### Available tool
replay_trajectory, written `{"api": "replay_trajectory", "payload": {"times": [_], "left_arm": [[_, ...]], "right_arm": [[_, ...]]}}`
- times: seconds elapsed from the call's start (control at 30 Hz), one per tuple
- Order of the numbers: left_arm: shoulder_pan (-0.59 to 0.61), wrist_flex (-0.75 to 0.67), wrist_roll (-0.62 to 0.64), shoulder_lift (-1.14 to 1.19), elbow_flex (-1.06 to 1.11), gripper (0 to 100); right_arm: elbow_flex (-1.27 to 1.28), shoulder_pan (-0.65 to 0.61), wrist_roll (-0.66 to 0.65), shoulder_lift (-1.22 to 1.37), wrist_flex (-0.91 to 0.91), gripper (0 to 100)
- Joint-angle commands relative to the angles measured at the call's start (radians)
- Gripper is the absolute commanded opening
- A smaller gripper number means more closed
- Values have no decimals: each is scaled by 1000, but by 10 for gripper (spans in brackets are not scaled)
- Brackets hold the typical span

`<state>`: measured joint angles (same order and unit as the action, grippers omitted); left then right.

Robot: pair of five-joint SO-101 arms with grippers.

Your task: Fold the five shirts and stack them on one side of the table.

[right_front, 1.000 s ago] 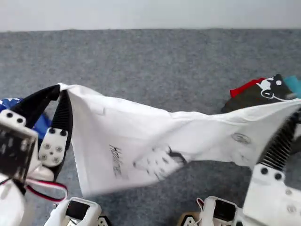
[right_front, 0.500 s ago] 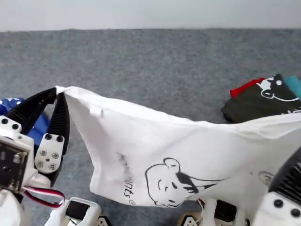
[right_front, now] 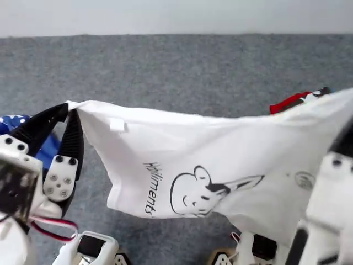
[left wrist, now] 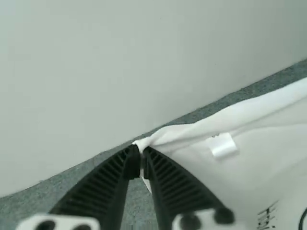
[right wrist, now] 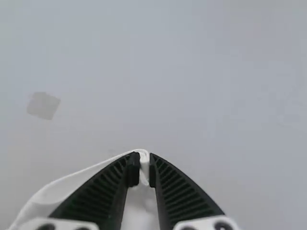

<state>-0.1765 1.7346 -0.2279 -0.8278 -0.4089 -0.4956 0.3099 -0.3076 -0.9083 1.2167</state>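
Figure: white shirt held between both arms, seen from above and from each wrist.

From the high view I see the white shirt [right_front: 209, 165] stretched in the air across the near half of the grey desk [right_front: 193, 66]. It hangs as a broad sheet, and its top edge runs from left to right. The left gripper [right_front: 70, 109] holds the left top corner. In the left wrist view its two black ribbed fingers [left wrist: 110, 182] are pressed together on a bunched point of cloth, and the rest of the shirt trails off toward the right. A small white label [right_front: 117, 125] sits on the fabric just beside that corner. A line drawing of a cartoon face [right_front: 204, 190], with a line of writing next to it, marks the lower middle of the sheet.

The right arm [right_front: 331, 193] stands at the near right edge, partly in front of the hanging cloth. In the right wrist view the right gripper [right wrist: 141, 165] is pinching a thin fold of the same shirt between its tips — the white cloth [right wrist: 62, 194] falls away along one finger.

Behind the shirt's right end, at the far right of the desk, a red garment [right_front: 288, 101] and a dark one with a white print [right_front: 320, 93] show just above the top edge. At the left edge a blue dotted garment [right_front: 11, 121] lies on the desk behind the left arm.
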Motion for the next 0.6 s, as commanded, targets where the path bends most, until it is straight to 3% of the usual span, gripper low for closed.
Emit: {"api": "replay_trajectory", "payload": {"times": [0.0,0.23,0.4,0.57], "left_arm": [[11,14,8,6,76,13],[37,-118,6,8,317,13],[180,-342,6,9,522,13],[198,-554,5,66,693,13]], "right_arm": [[-9,-54,-12,104,38,9],[-8,-229,-66,344,96,9],[-8,-285,-66,607,73,9],[-12,-298,-68,863,-76,9]]}}
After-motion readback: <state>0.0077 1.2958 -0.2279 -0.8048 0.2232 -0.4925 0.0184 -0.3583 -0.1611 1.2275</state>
